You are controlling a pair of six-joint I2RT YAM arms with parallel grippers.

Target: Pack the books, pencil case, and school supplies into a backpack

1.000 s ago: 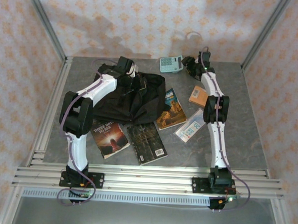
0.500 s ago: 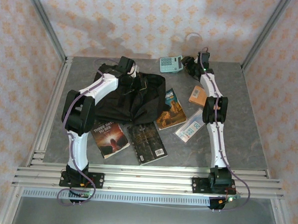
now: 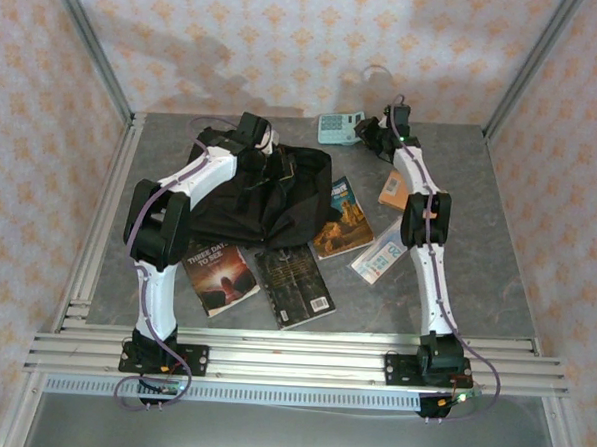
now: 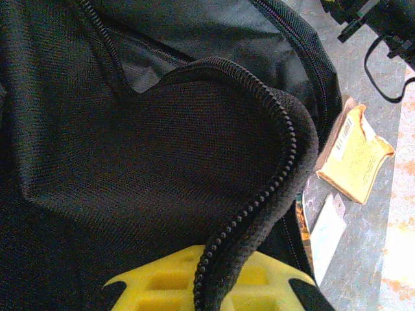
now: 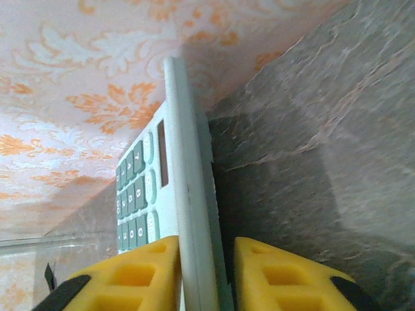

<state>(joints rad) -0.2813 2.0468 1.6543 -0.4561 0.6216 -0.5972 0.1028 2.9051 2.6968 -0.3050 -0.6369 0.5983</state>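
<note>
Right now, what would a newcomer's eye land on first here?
The big black backpack slumped on the table, left of centre, with the left end effector pinching its zip edge. Next, the right end effector at the far edge, closing on a teal calculator by the wallpapered wall. Three books lie at the backpack's near and right sides.

Three paperbacks (image 3: 293,283) lie before the large black fabric backpack (image 3: 270,197) on the grey counter (image 3: 496,274). The teal calculator (image 3: 336,127) sits behind it, to the right.
</note>
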